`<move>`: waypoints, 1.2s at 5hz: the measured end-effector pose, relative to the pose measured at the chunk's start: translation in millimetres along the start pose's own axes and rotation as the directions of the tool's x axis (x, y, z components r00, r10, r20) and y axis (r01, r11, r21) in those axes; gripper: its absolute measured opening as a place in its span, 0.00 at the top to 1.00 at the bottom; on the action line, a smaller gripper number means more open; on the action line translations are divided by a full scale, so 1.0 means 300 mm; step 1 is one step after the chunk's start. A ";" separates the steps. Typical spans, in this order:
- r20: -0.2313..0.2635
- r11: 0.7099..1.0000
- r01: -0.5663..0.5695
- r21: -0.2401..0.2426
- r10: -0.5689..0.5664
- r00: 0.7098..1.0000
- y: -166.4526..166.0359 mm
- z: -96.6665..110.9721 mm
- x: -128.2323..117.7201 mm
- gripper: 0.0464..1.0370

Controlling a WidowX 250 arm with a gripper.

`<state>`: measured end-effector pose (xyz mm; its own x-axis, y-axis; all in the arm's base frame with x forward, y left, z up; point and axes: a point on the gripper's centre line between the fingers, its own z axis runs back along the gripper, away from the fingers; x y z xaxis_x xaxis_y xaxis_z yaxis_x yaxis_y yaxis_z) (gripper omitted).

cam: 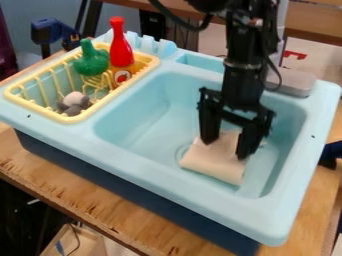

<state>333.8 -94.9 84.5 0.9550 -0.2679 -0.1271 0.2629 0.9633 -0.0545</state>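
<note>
- Presently, the black gripper (226,148) hangs down in the right-hand part of the view, inside the light blue basin (140,115), with the cloth (212,164) directly at its tips.
- Its two jaws stand wide apart, one toward the view's left and one toward its right, with part of the cloth between them. They look released rather than clenched; I see no firm squeeze on the fabric.
- The cloth is pale beige and looks folded or loosely rolled. It lies on the basin floor, its near edge reaching out in front of the jaws toward the front wall.
- As for how far things have got, I judge the approach to the cloth complete: the gripper is down at its level, around its upper part. A secure hold is not made, and the cloth is not lifted off the floor.
- Beside the basin, a yellow rack (67,119) sits in the left part of the sink unit (187,190). In it are a red bottle (121,50) standing upright, a green toy piece (91,60) just beside it, and a grey-and-white piece (75,100) nearer the front. These are well apart from the gripper.
- Under the unit is a wooden table (27,167).
</note>
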 end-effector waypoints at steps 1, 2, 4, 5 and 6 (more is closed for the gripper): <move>-0.005 1.000 -0.017 0.015 0.017 1.000 0.005 -0.005 0.000 0.04; 0.001 0.999 -0.033 0.019 0.033 0.999 0.001 -0.008 -0.005 0.04; 0.018 0.997 -0.078 0.010 0.078 0.997 -0.012 -0.016 -0.061 0.04; -0.010 0.995 -0.095 0.004 0.095 0.995 -0.027 -0.024 -0.116 0.04; -0.037 0.994 -0.111 -0.017 0.110 0.993 -0.040 -0.031 -0.157 0.04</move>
<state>284.3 -94.1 81.9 0.9725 -0.1605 -0.1686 0.1530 0.9866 -0.0567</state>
